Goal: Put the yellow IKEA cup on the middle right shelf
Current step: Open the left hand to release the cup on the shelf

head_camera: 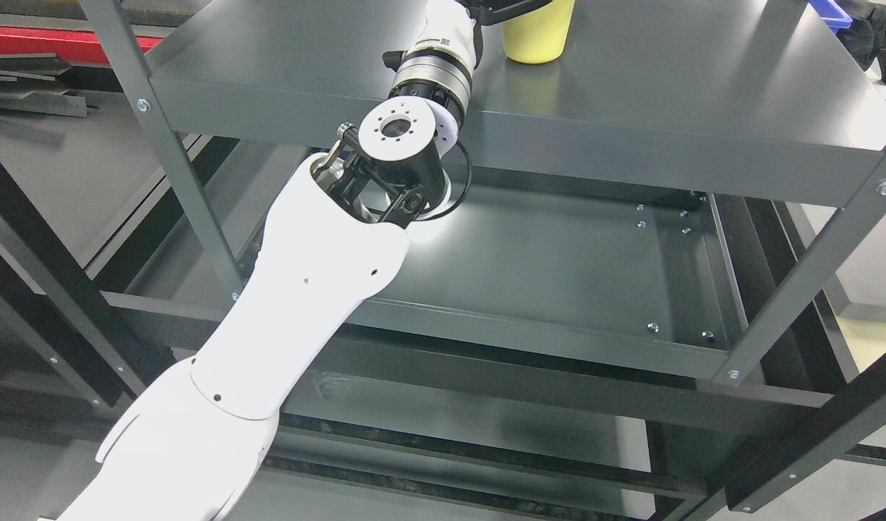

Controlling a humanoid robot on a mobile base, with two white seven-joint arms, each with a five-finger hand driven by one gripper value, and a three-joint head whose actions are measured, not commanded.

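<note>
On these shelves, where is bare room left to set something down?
The upper shelf is bare right of the yellow cup, up to the blue object. The shelf below is bare too. It is crowded only where the left arm meets the cup.

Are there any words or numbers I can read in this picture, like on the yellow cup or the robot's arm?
None can be read here.
Yellow plastic cup: plain, no print on the part that shows; its top is cut off by the picture's edge.
White robot left arm: no letters or numbers, only small holes and screws.
Dark grey metal shelf: bare, only bolts.
Blue thing at the top right corner: no print visible.
</note>
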